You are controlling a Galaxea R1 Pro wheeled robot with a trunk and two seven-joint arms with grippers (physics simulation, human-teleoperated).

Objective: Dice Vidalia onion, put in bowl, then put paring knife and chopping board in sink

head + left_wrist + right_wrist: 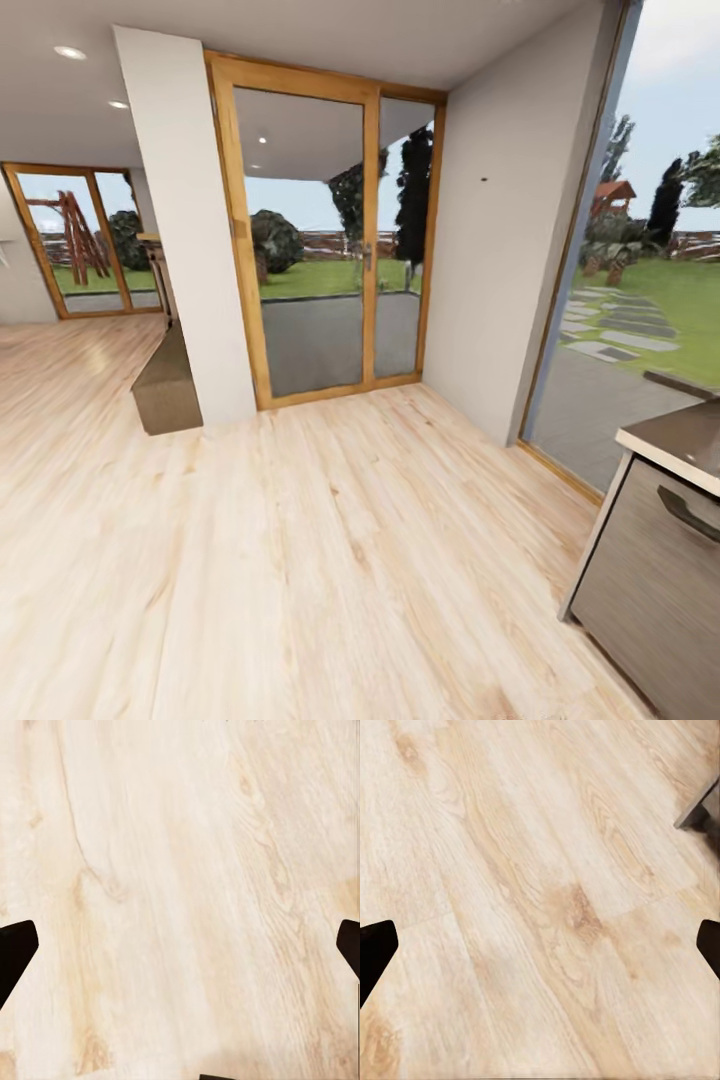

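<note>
Both grippers, left (180, 945) and right (540, 945), spread empty over the wooden floor (300, 560); I'm in transit and must next find the sink.

Left gripper (180, 945): two matte black fingertips (15, 952) with blunt, angled ends, one at each side edge of the left wrist view; a thin black body edge sits between them. Right gripper (540, 945): identical matte black fingertips (375, 952), unmarked, no cables or screws visible.
</note>
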